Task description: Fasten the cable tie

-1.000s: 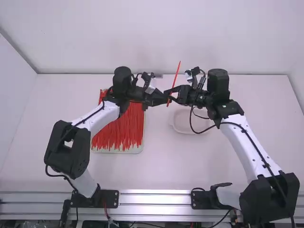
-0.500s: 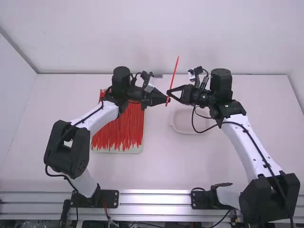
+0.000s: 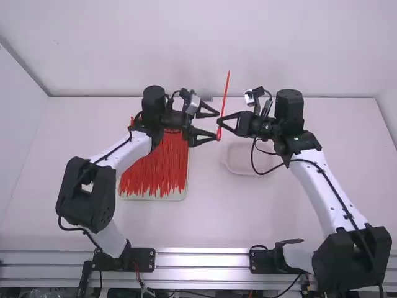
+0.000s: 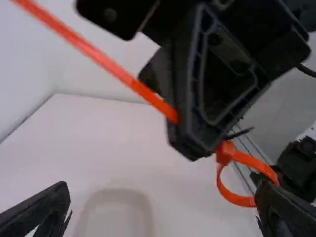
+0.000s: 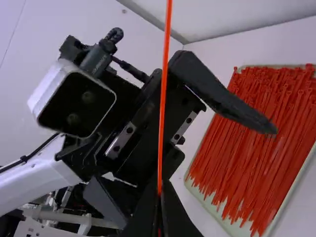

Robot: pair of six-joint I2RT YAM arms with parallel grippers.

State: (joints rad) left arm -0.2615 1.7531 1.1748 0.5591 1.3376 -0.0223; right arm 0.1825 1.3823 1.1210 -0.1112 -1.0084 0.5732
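A red cable tie stands nearly upright over the middle of the table, its tail pointing up. My right gripper is shut on its lower end. In the left wrist view the tie's small closed loop hangs just below the right gripper. My left gripper is open right beside it on the left, its fingers spread wide and holding nothing. In the right wrist view the tail rises from my right gripper, in front of the left gripper's finger.
A pale tray heaped with many red cable ties lies under the left arm; those spare ties also show past the left gripper. A shallow white dish sits below the grippers, right of the tray.
My left gripper was shut at the tie half a second ago; it has opened and drawn slightly back to the left. The right gripper keeps the tie, its tail now a little higher.
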